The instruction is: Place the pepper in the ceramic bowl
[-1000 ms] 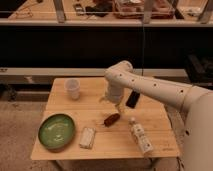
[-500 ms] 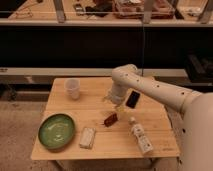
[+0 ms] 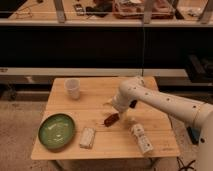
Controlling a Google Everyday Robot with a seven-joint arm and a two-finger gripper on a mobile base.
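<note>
The pepper (image 3: 111,120) is small, dark red-brown and tapered, and lies on the wooden table (image 3: 95,105) near its middle. The ceramic bowl (image 3: 56,131) is a wide, shallow green dish at the table's front left, with nothing in it. My gripper (image 3: 117,109) hangs from the white arm (image 3: 160,102), which reaches in from the right. It sits just above and behind the pepper's upper end, very close to it. I cannot tell whether it touches the pepper.
A small white cup (image 3: 72,88) stands at the back left. A pale rectangular block (image 3: 87,137) lies between bowl and pepper. A white bottle (image 3: 141,138) lies at the front right. A dark shelf unit (image 3: 105,45) stands behind the table.
The arm's elbow has swung a little to the right, and the gripper has come down closer to the pepper. The pepper, bowl and other things have not moved.
</note>
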